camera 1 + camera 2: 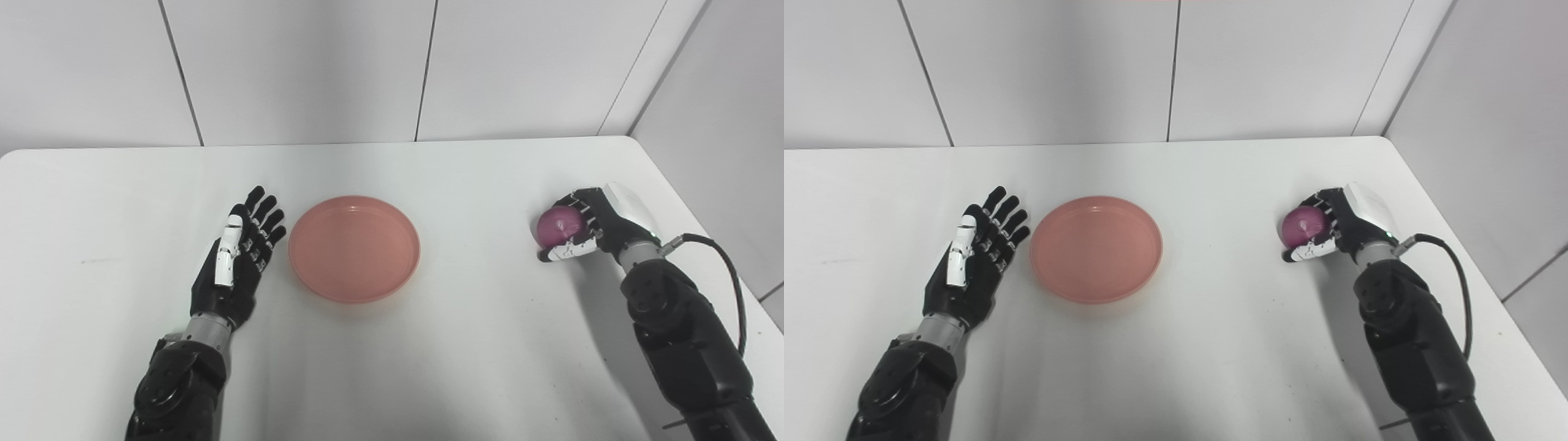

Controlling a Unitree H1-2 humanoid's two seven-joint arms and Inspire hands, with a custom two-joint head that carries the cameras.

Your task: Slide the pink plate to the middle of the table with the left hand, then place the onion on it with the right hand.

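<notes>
While the left hand (236,257) rests spread and empty just left of the plate (354,248) at mid-table, the right hand (585,225) grips the onion (560,225) well to the plate's right, so its carry runs leftward.

The tabletop (465,343) is white and smooth, and it has a rounded corner at 2 o'clock. A faint grey mark (92,261) lies on it at 9 o'clock, near the left edge. Behind it, from 10 to 1 o'clock, stands a wall (306,67) of pale panels with thin dark seams running up between them. At 2 o'clock a second wall (729,104) meets the first one in a corner.
</notes>
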